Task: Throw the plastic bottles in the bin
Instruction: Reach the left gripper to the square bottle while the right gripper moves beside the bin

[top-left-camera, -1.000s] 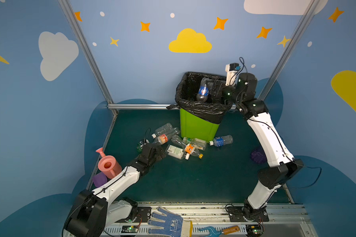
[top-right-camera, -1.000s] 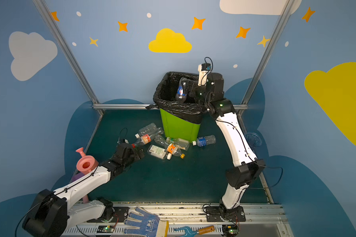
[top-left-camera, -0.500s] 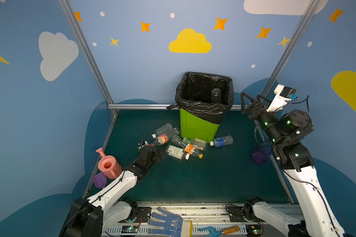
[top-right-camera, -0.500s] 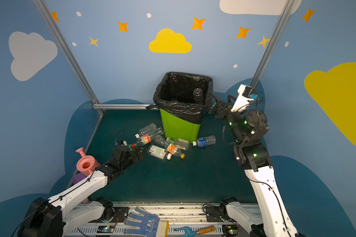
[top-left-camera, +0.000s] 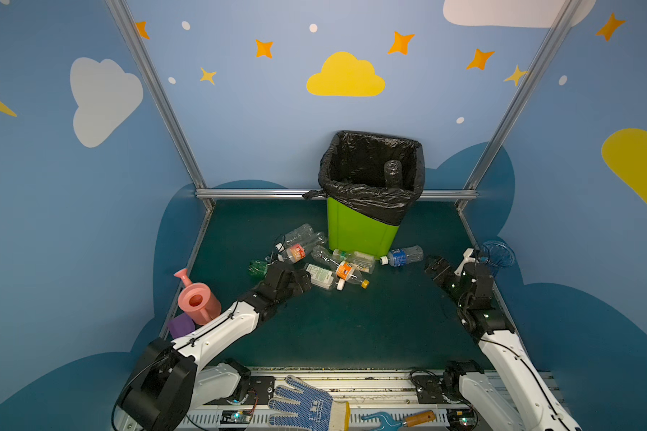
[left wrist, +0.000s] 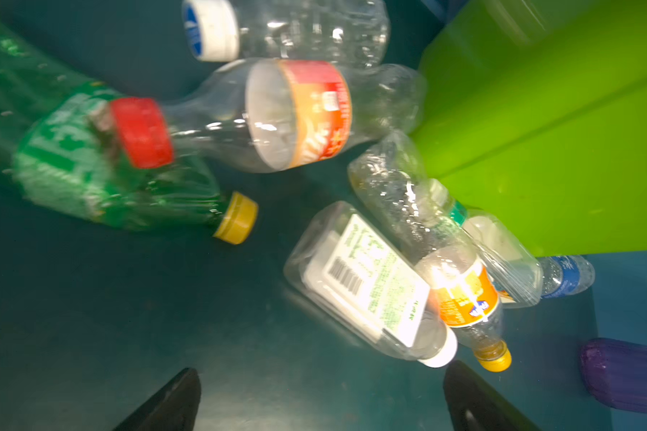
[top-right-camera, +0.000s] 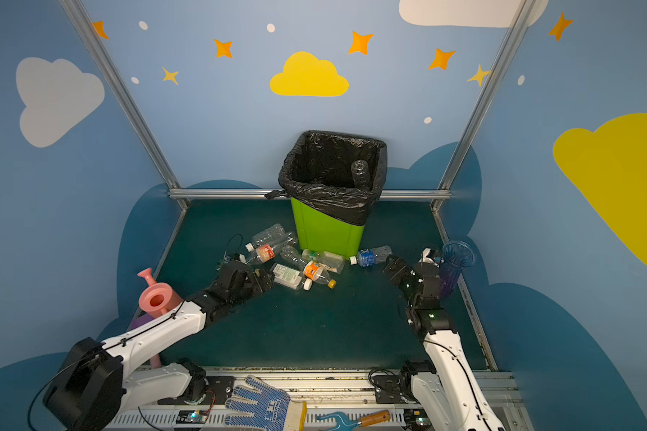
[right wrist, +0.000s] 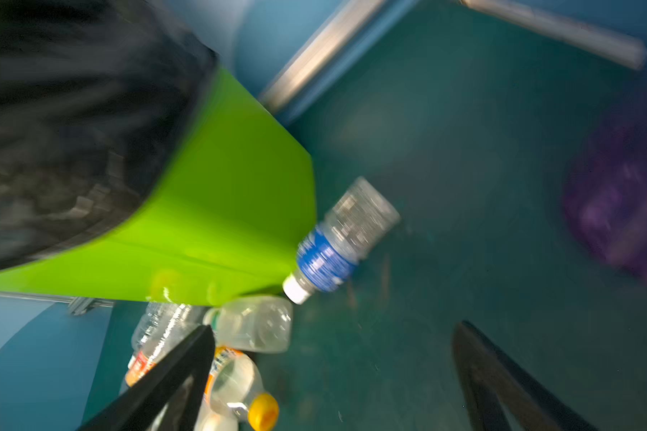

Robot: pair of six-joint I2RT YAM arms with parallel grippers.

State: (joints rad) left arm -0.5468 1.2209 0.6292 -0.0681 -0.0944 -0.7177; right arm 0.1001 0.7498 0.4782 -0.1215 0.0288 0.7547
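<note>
Seven clear or green plastic bottles (top-left-camera: pixel 296 252) lie on the floor beside the tall lime-green, black-bagged bin (top-left-camera: pixel 359 231). An eighth bottle (top-left-camera: pixel 393 173) stands inside it, seen only in both top views. Only the left wrist view shows the green bottle's yellow cap (left wrist: pixel 236 218). The left gripper (left wrist: pixel 322 375) and right gripper (right wrist: pixel 333 332) both gape wide, empty.

You've got a pink watering can (top-left-camera: pixel 198 301) by a purple toy shovel on the left, a blue vase (top-left-camera: pixel 499 255) on the right, and a glove (top-left-camera: pixel 303 405) and hand fork (top-left-camera: pixel 400 421) in front.
</note>
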